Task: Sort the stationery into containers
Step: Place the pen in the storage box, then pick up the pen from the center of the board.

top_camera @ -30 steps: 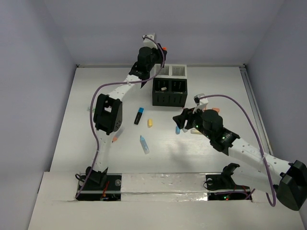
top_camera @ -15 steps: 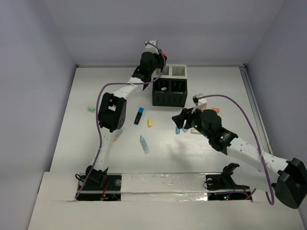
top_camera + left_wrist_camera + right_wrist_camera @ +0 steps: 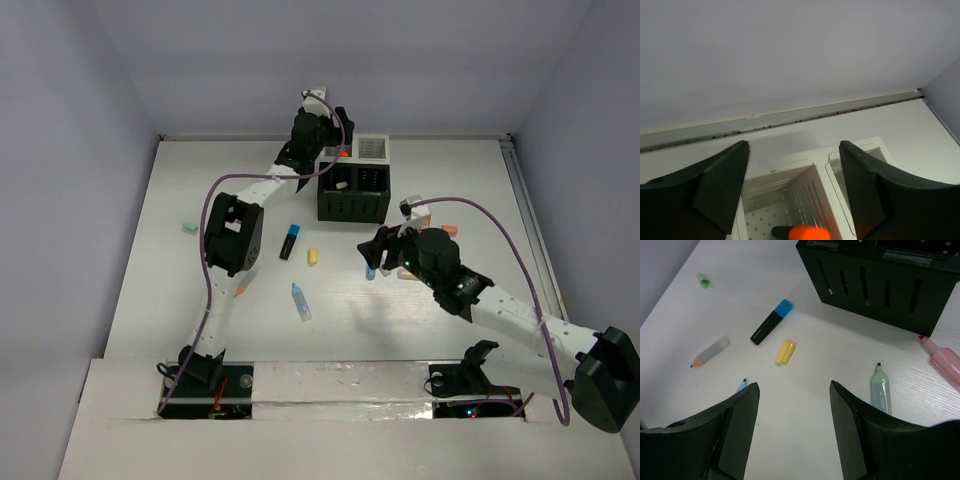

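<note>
the open, empty right gripper hovers nearest the teal highlighter, just beside one finger, tip toward the organizer.

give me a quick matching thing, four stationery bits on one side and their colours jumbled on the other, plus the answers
Things:
1. cap of the loose black marker
2. cap of the marker under the left end effector
3. small block beside the loose black marker
4. highlighter at the right edge of the right wrist view

Colours:
a. pink
b. blue
c. orange
d. yellow

Pairs: 1-b, 2-c, 3-d, 4-a
</note>
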Controlling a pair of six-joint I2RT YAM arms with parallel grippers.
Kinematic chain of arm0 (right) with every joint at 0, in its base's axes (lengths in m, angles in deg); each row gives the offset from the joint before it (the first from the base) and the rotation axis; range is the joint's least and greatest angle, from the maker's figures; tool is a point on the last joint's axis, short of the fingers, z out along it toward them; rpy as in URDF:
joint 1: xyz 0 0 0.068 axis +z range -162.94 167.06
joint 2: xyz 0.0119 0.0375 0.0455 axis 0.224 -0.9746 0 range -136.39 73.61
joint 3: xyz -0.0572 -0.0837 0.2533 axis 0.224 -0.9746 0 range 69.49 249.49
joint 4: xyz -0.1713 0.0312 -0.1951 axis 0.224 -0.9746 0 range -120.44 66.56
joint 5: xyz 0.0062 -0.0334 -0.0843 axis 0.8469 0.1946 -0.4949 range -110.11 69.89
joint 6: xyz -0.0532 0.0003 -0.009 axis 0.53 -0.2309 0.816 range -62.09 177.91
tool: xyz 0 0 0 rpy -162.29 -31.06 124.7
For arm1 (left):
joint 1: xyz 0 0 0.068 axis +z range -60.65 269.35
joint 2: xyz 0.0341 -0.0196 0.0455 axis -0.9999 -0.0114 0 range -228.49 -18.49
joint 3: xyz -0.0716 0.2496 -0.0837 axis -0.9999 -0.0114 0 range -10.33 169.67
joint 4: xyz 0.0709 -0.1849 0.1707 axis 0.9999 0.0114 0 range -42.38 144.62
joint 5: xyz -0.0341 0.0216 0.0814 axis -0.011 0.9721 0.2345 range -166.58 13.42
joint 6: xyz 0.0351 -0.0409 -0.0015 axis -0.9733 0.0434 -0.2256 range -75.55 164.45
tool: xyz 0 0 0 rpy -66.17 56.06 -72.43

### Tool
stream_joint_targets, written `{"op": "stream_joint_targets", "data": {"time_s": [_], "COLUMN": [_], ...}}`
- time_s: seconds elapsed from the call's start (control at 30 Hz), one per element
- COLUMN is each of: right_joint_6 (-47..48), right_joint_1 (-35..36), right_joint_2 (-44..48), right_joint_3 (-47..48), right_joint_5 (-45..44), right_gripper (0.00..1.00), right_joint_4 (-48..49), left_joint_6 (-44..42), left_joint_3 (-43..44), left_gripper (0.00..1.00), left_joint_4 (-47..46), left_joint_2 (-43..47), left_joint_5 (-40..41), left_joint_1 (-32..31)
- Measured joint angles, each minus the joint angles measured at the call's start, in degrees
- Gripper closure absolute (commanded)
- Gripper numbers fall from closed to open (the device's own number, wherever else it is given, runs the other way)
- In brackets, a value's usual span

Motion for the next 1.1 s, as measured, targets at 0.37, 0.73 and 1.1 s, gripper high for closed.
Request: {"op": "stream_joint_targets", "data": {"time_s": [0.37, 0.73, 1.1], "right_joint_6": [-0.24, -2.27, -3.72], "right_joint_1": [0.37, 12.87, 15.82], "right_joint_2": [-6.16, -27.02, -55.93], "right_joint_3": [2.14, 20.41, 49.77], "right_joint_5": [1.27, -3.56, -17.92], "right_gripper": [0.24, 0.15, 0.18], "right_joint_4": [-1.16, -5.92, -20.00], "left_joint_6": [-1.42, 4.83, 4.94], "left_joint_3": [-15.04, -58.12, -62.10], "left_gripper": [0.20, 0.04, 0.01], "left_joint_4": [3.56, 10.91, 41.05], "left_joint_2": [24.41, 86.29, 111.27], "left_joint_5": [0.72, 8.48, 9.77], "left_joint_1": [0.00, 0.02, -0.37]}}
